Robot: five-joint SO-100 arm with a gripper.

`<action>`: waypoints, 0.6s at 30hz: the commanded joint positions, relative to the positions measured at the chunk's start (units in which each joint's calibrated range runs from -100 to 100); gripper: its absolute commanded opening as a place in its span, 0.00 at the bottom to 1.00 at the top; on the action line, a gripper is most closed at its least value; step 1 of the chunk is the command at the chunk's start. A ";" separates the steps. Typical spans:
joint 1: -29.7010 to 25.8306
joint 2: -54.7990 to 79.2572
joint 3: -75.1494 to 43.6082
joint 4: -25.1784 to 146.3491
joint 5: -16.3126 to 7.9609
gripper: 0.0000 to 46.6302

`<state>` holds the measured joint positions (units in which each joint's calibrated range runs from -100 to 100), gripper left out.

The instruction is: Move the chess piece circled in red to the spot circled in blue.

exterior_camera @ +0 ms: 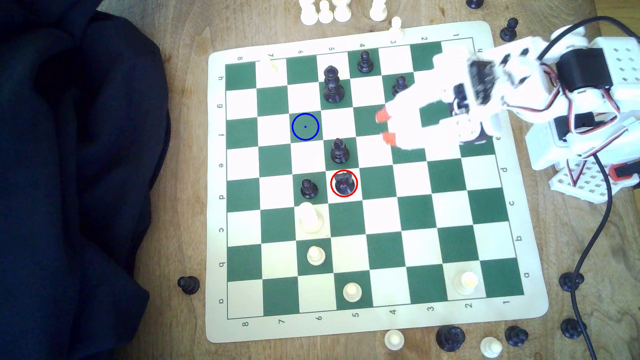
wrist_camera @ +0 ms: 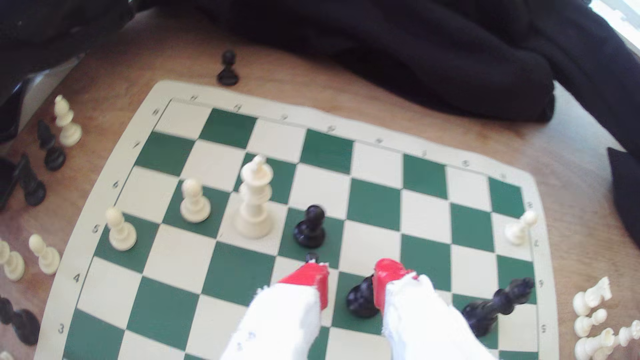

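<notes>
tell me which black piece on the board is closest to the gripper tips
The small black pawn partly hidden behind the gripper, near the board's far edge in the exterior view. The pointed-top piece and the red-circled knight stand farther off.

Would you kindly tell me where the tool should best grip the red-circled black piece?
Probably low on the red-circled black piece, below its lopsided head, descending from above. The open tool should likely avoid the black pawn beside it and the taller black piece behind.
</notes>
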<state>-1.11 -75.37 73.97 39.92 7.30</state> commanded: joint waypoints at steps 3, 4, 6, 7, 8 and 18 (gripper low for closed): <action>-1.12 12.29 -6.43 0.78 0.15 0.25; -1.12 13.06 -6.61 0.78 0.15 0.26; -1.12 15.77 -7.34 0.87 0.15 0.27; -1.20 17.05 -7.61 0.87 0.15 0.27; -1.28 18.24 -7.70 0.62 0.15 0.27; -2.77 31.48 -9.06 -10.27 -1.66 0.26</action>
<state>-3.24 -46.63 70.36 33.94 6.18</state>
